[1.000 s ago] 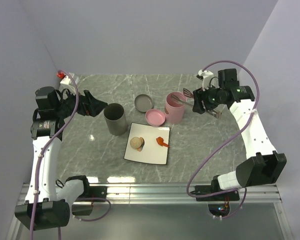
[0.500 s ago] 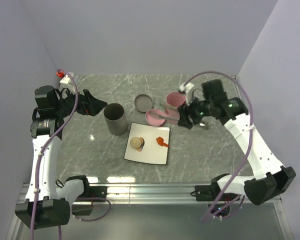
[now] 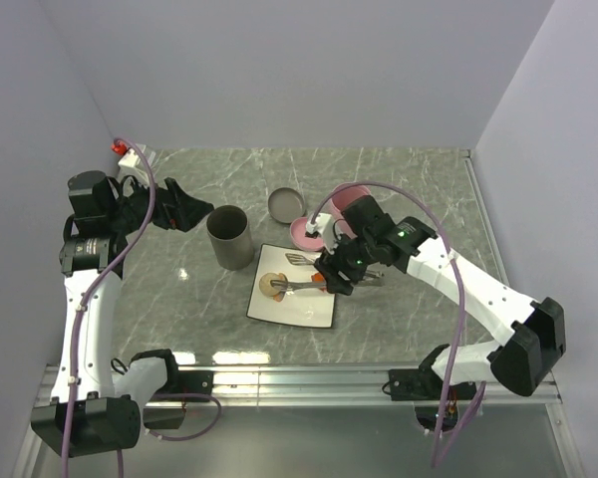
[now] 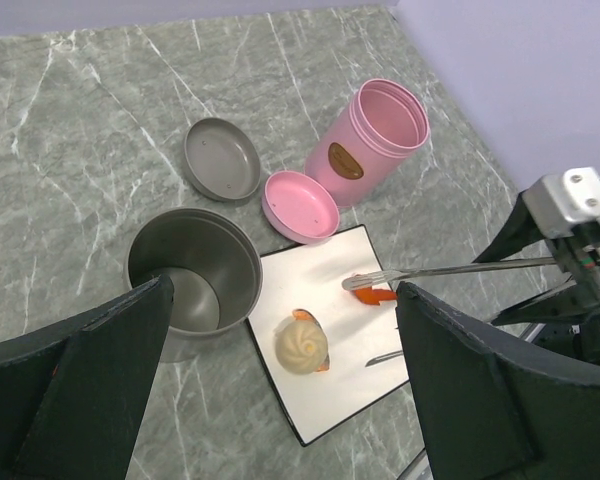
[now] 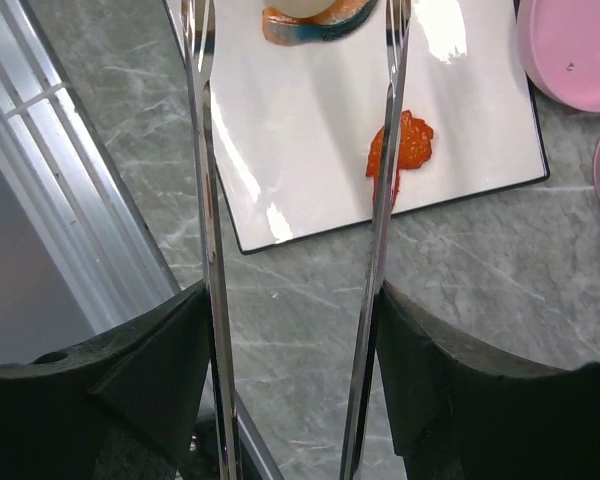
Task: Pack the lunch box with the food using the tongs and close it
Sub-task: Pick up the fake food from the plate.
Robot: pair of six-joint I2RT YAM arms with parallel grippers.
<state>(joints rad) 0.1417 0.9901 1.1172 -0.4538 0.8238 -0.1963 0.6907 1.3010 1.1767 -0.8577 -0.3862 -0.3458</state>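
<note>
The food lies on a white square plate [image 3: 309,309]: a tan bun [image 3: 272,286] [image 4: 302,342] at its left and a small orange-red piece [image 4: 380,296] [image 5: 400,150] at its right. My right gripper [image 3: 344,269] [image 5: 290,300] holds the silver tongs [image 3: 301,260] [image 5: 205,200], whose two arms stay spread. They reach left over the plate, one tip above the bun, the other behind it. The pink lunch box [image 4: 375,130] stands open behind the plate, with its pink lid [image 4: 300,205] beside it. My left gripper [image 3: 184,211] [image 4: 285,300] is open and holds nothing, high at the table's left.
A grey steel cup [image 3: 229,237] [image 4: 195,275] stands just left of the plate's far corner. A grey round lid [image 3: 286,205] [image 4: 222,160] lies behind it. The aluminium rail [image 5: 40,130] runs along the near table edge.
My right arm has swung left and toward the near table edge with the tongs, from beside the pink lunch box to over the plate. The left arm has not moved.
</note>
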